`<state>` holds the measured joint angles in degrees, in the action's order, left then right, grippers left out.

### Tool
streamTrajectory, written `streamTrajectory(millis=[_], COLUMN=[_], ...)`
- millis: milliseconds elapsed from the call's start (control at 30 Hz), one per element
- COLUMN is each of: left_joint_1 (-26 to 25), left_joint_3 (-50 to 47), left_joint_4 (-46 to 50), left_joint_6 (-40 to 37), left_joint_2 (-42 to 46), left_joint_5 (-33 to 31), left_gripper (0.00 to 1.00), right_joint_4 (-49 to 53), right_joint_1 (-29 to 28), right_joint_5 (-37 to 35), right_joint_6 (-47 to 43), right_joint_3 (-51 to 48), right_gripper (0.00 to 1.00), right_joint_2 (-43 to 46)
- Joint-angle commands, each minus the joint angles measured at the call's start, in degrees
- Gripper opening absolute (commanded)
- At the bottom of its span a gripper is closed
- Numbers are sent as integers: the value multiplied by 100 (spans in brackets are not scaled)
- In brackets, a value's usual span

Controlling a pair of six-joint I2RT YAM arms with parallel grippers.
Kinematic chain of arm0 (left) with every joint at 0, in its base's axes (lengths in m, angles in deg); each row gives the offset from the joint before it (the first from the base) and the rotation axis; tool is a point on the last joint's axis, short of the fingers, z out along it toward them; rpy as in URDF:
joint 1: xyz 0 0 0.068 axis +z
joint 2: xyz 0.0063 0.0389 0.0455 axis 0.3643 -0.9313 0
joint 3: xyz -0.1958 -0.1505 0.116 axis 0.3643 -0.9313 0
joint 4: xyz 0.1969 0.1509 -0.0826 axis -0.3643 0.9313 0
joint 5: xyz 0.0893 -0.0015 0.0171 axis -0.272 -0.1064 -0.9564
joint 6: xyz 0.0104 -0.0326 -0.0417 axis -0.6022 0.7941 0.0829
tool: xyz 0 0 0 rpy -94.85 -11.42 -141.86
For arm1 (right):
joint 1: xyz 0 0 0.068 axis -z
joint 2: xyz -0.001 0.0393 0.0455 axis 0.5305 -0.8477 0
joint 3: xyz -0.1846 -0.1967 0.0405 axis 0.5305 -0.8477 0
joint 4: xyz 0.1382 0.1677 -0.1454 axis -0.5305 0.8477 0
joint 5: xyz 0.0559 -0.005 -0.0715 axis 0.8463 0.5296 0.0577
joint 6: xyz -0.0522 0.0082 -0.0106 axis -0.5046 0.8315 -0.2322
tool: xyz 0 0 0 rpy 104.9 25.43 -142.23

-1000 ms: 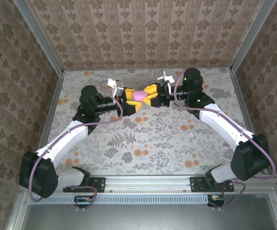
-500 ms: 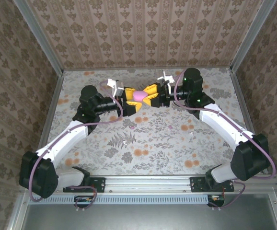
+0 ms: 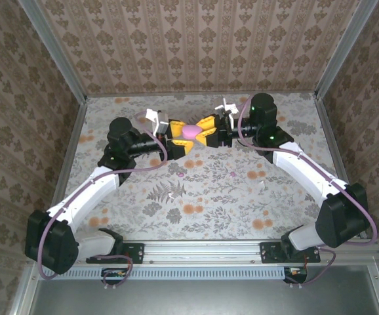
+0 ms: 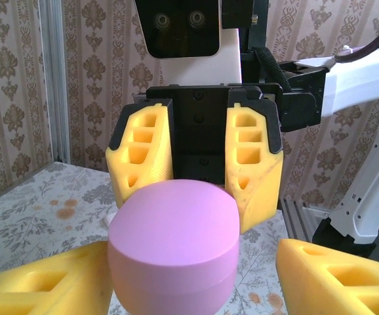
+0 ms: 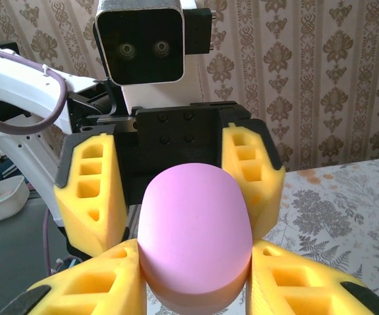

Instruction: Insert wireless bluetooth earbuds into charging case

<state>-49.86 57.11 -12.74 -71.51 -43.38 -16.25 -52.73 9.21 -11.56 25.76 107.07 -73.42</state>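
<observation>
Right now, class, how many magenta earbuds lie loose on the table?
2. One earbud lies on the table left of centre; the other earbud lies right of centre. Any more could be hidden inside the pink charging case.

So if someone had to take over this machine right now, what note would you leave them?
Right gripper: shut on the pink case, held off the table.
Left gripper: open, fingers either side of the case, one clear of it.
Case lid looks closed. A tiny pink dot on the table may be an earbud; hard to tell.
Done: case picked up. To do: open it, seat both earbuds.
</observation>
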Motion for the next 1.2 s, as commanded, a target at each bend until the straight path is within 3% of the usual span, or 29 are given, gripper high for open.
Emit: streamTrajectory(millis=[0,267,733,967,1167], left_joint_1=[-47,-75,-122,-123,-122], left_joint_3=[230,287,284,329,300], left_joint_4=[13,-41,-50,-60,-122], left_joint_6=[-8,140,165,186,210], left_joint_2=[38,-59,-77,-79,-82], left_joint_5=[138,159,150,162,207], left_gripper=[58,50,53,43,40], right_joint_4=[-195,-299,-682,-620,-611], right_joint_1=[-35,-32,-37,-36,-29], right_joint_5=[141,79,-61,-13,-70], right_joint_6=[5,20,249,205,240], right_joint_3=[-38,-72,-175,-205,-214], right_gripper=[37,37,37,37,37], right_joint_2=[94,98,101,90,101])
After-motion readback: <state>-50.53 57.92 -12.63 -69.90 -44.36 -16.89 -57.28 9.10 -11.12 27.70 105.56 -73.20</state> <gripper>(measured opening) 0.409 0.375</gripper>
